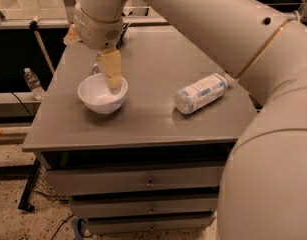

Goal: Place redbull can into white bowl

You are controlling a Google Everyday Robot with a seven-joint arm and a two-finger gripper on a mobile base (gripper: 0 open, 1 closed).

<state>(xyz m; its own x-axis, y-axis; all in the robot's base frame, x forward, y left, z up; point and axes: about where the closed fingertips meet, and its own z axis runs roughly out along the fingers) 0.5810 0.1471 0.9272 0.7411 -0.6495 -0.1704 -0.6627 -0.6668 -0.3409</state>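
The white bowl (95, 98) stands on the left part of the grey table (143, 119). My gripper (108, 78) hangs from the big cream arm, right over the bowl's far rim, and one cream finger (113, 71) hangs above the bowl. Only a small silver and blue piece of the redbull can (97, 65) shows, between the fingers just above the bowl's far edge. The rest of the can is hidden by the finger. The gripper is open.
A clear plastic bottle with a white label (200, 93) lies on its side on the right part of the table. The arm fills the right side of the view. Drawers (148, 183) sit under the tabletop. A small water bottle (33, 83) stands on a ledge at left.
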